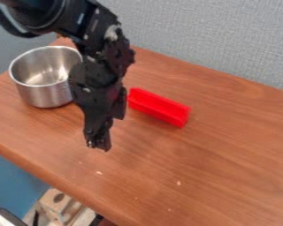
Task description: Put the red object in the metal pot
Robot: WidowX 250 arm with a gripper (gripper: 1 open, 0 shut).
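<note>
The red object (157,106), a long bright red block, lies flat on the wooden table (215,168), tilted down to the right. The metal pot (46,75) stands shiny and upright at the far left, with nothing showing inside it. My black gripper (96,141) points steeply down between them, just right of the pot and just left of the block's near end. Its fingers stand open and hold nothing. The tips hang close over bare wood and touch neither thing.
The table's front edge (61,181) runs diagonally close below the gripper, with floor and some gear beyond it. A grey wall (226,35) backs the table. Bare wood spreads to the right of the block.
</note>
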